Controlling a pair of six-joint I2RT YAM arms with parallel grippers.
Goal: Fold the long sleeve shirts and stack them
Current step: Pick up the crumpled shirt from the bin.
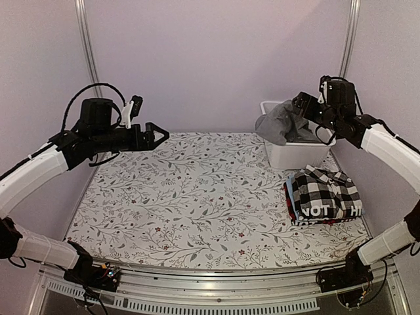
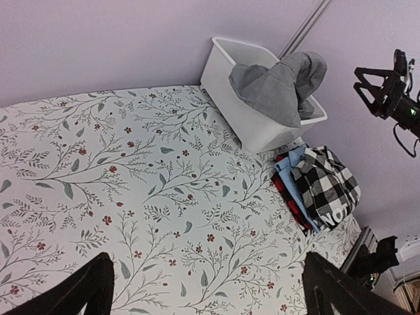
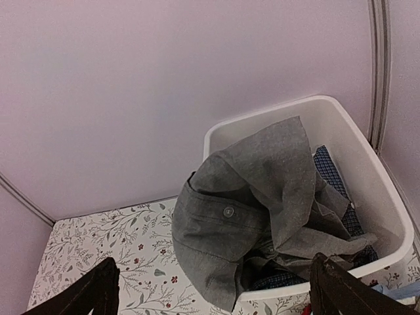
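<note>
A grey button-up shirt (image 1: 282, 123) lies crumpled in a white bin (image 1: 298, 156) at the back right and hangs over its left rim. In front of the bin lies a folded stack (image 1: 325, 193): a black-and-white checked shirt lettered "NOT" on top, a pale blue one under it. My right gripper (image 1: 300, 106) hovers open above the bin, apart from the grey shirt (image 3: 256, 203), with nothing between its fingers (image 3: 85, 292). My left gripper (image 1: 163, 134) hangs open and empty high over the table's back left, pointing right.
The table carries a floral-patterned cloth (image 1: 197, 190). A dark blue checked cloth (image 3: 331, 174) lies in the bin under the grey shirt. A red-and-black edge (image 2: 285, 190) shows at the bottom of the stack. Walls and metal posts close in the back and sides.
</note>
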